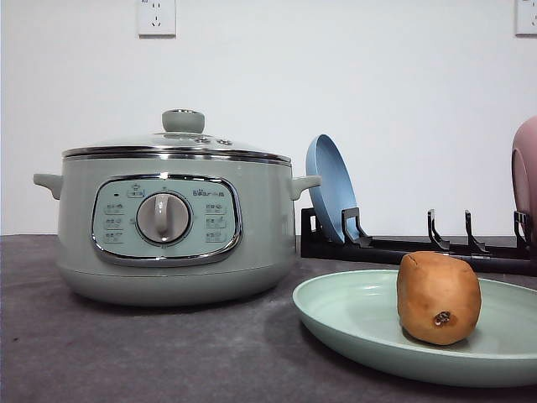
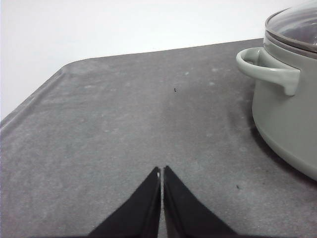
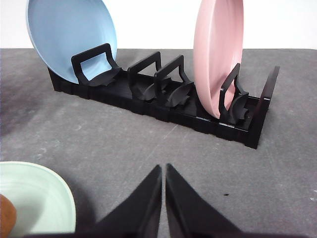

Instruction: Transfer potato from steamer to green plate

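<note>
Progress: transfer looks done | oval orange-brown potato [image 1: 439,298] rests on wide pale mint-green plate [image 1: 352,315] | lidded sage-green steamer [image 1: 168,227] alongside | left pincer [image 2: 162,172], right pincer [image 3: 164,169] closed, empty, over grey table [image 1: 126,353]

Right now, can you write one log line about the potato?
potato: on green plate | steamer: lid on | left gripper: jaws shut, empty | right gripper: jaws shut, empty

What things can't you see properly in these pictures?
- Inside the steamer: front view, its lid covers it.
- Panel writing: front view, too small to read.
- Pink dish: front view, cut off by the edge.
- Potato: right wrist view, only a sliver at the edge on the green plate.
</note>
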`<state>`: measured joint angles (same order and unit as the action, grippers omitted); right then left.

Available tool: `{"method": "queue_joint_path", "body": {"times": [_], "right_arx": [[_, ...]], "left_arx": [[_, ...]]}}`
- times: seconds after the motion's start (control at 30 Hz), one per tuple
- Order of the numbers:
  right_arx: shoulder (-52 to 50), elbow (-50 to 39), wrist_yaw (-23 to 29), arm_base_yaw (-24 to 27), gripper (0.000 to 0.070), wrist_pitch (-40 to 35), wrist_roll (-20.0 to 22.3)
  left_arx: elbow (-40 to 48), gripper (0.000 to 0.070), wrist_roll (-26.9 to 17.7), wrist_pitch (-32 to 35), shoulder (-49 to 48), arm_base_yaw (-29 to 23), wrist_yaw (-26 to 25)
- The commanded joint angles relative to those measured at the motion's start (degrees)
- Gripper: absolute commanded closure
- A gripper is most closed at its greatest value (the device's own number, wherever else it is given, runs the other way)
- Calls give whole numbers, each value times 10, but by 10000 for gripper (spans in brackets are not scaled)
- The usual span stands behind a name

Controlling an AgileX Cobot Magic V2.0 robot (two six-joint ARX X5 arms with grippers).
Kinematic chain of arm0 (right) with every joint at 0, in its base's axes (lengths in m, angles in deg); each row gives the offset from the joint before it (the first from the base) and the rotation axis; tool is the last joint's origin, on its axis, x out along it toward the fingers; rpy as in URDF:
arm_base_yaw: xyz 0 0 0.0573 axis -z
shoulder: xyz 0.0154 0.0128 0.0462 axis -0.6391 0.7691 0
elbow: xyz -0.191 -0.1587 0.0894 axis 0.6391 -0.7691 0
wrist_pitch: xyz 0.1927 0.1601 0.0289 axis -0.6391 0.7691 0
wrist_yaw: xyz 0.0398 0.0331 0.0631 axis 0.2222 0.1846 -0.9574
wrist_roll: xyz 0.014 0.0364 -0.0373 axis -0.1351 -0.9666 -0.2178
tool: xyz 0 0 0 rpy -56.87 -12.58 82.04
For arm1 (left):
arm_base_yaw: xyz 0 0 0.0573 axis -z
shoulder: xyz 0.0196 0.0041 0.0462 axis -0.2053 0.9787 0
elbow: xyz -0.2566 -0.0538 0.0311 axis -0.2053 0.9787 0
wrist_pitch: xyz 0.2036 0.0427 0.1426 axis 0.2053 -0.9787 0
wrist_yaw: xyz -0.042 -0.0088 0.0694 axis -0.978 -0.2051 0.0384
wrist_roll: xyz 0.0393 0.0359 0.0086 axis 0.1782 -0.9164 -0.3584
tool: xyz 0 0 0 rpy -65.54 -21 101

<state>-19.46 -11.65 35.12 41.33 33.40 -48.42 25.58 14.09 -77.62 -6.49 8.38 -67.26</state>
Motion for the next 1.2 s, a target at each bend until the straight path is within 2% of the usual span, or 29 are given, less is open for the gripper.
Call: {"method": "queue_joint_path", "body": {"times": [0.0,1.17], "right_arx": [[-2,-3,0,0,700,-5,0],[-2,-3,0,0,700,-6,1]], "left_arx": [[12,700,1,-3,-1,0,2],[12,700,1,-3,-1,0,2]]}}
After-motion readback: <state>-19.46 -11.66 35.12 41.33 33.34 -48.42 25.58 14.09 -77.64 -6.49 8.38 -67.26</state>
